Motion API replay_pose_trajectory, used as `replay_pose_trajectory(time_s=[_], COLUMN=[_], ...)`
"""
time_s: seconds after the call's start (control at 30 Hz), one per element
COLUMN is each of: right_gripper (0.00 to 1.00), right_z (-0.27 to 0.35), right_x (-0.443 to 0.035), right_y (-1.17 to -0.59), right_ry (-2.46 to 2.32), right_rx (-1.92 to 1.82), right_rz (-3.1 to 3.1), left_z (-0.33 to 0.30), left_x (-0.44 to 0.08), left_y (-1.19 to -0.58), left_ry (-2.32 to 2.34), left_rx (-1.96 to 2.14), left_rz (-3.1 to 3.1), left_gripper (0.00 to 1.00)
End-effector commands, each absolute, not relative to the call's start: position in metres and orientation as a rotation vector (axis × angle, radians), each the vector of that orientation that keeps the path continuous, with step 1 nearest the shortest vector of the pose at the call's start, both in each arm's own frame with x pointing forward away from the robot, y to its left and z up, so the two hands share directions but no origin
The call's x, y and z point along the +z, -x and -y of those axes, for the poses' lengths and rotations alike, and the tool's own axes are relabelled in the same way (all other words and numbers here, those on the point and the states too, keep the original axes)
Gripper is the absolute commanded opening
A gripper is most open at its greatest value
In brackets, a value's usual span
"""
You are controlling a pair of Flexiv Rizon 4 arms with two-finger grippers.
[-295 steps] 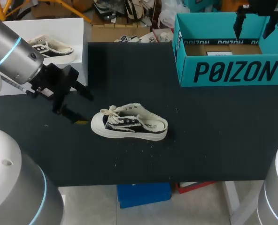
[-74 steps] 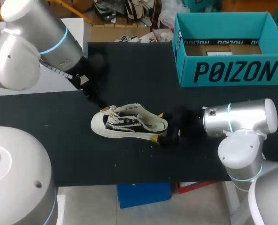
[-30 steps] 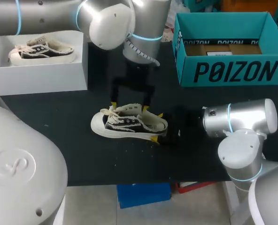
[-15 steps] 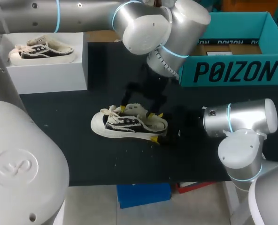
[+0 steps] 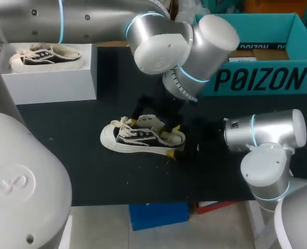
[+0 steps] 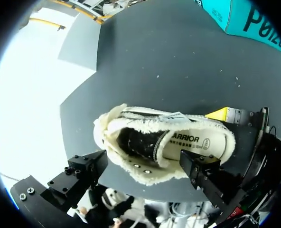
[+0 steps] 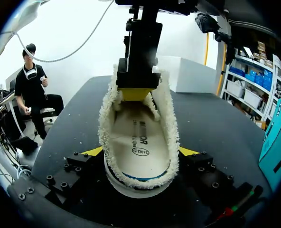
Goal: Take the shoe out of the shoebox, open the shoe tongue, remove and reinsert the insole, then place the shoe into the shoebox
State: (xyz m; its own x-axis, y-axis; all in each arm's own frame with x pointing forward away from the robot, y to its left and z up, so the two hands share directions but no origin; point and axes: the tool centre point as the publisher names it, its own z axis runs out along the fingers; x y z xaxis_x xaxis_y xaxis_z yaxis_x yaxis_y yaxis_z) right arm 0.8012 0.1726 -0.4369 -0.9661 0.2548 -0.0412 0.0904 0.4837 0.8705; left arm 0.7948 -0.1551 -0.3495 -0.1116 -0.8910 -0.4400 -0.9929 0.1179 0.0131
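Left gripper (image 5: 149,124) hangs over the shoe (image 5: 138,139) in the head view, fingers spread wide: one yellow tip stands at the far side of the tongue, the other down in the opening. Right gripper (image 5: 174,140) pinches the shoe's heel from two sides. The shoe sits on its sole on the black table (image 5: 91,168), toe toward my left, well apart from the teal shoebox (image 5: 257,78), whose front wall carries large black lettering. A white box (image 5: 44,83) at the far left holds a second shoe (image 5: 47,54). From the left wrist, the shoe lies between the spread black fingers, its fleecy collar gaping; the insole (image 6: 192,140) bears a short dark printed word and a small round mark beside it. From the right wrist, the yellow tips press the heel's two sides, the insole's print lies in the heel half, and the other arm's yellow tip stands in the opening at the tongue.
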Motion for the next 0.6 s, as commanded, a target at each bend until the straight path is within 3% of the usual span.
replay_pose_trajectory(time_s=[0.03,0.23,0.3,0.37,0.4,0.43,0.53,0.6], right_gripper=[0.0,0.0,0.0,0.0,0.0,0.0,0.0,0.0], right_z=[-0.173,-0.173,-0.173,-0.173,-0.173,-0.173,-0.173,-0.173], right_x=[-0.44,-0.44,-0.44,-0.44,-0.44,-0.44,-0.44,-0.44], right_y=[-0.802,-0.802,-0.802,-0.802,-0.802,-0.802,-0.802,-0.802], right_ry=[-0.304,-0.304,-0.304,-0.304,-0.304,-0.304,-0.304,-0.304], right_rx=[1.485,1.485,1.485,1.485,1.485,1.485,1.485,1.485], right_rz=[-2.56,-2.56,-2.56,-2.56,-2.56,-2.56,-2.56,-2.56], left_z=[0.155,0.151,0.149,0.147,0.147,0.146,0.143,0.142], left_x=[-0.35,-0.356,-0.36,-0.363,-0.364,-0.365,-0.368,-0.37], left_y=[-0.793,-0.798,-0.799,-0.801,-0.801,-0.802,-0.806,-0.808], left_ry=[1.797,1.759,1.743,1.721,1.709,1.708,1.698,1.693], left_rx=[0.41,0.433,0.449,0.463,0.469,0.473,0.485,0.497], left_rz=[-2.085,-2.085,-2.083,-2.085,-2.089,-2.085,-2.085,-2.095], left_gripper=[1.0,0.96,0.89,0.74,0.56,0.49,0.42,0.28])
